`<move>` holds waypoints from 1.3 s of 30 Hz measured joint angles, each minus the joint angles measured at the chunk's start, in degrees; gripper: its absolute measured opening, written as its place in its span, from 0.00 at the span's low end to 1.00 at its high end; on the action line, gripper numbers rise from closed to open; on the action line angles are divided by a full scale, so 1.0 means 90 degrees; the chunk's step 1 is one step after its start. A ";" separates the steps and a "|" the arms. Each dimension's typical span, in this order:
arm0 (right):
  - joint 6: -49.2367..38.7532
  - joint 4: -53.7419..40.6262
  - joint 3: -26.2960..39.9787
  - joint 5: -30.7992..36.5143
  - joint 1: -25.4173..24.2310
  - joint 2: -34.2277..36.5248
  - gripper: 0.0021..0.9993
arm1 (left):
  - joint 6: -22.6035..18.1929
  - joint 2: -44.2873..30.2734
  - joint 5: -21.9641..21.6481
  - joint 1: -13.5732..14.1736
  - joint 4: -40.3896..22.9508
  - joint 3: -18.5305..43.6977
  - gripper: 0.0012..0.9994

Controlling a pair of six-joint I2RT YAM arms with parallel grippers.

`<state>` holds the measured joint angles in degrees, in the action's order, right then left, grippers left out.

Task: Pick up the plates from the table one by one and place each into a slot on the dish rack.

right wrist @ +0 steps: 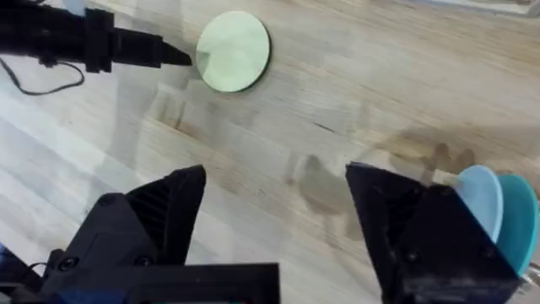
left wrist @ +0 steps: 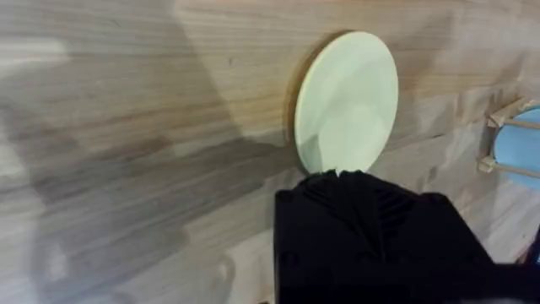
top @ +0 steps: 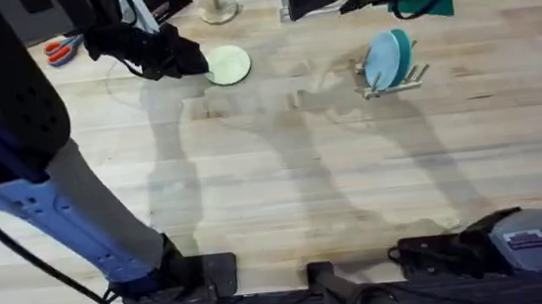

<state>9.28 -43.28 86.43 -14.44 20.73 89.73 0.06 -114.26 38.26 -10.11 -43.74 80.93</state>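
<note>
Overhead: left gripper jaws unclear, touching cream plate | scissors behind

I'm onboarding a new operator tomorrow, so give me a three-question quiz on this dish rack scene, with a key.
1. True or false: the round cream-yellow plate lies flat on the light wooden plank table.
2. Which arm's tool is at the edge of the cream-yellow plate? A) left B) right
3. Fill in: the small light-wood peg dish rack holds the round teal-blue plate and a paler ____ plate.

Key
1. True.
2. A: the left tool reaches the plate's edge; the right tool hovers apart from it, open.
3. Light-blue; both stand upright in the rack.
</note>
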 joint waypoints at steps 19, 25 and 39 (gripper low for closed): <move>0.0017 0.0000 0.0000 0.0000 0.0000 0.0000 1.00 | 0.0357 -0.0361 0.0112 0.0000 0.0760 0.0041 0.04; 0.0019 -0.0001 0.0000 0.0000 0.0000 0.0000 1.00 | 0.0586 -0.0692 0.0321 -0.0037 0.0783 0.0077 0.04; 0.0154 0.0164 0.0000 -0.0017 0.0046 0.0225 1.00 | 0.0998 -0.0692 0.0097 -0.0012 0.0827 0.0136 0.04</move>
<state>10.66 -41.81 86.43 -14.59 21.14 91.76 9.04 -120.49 39.13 -10.22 -36.29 82.15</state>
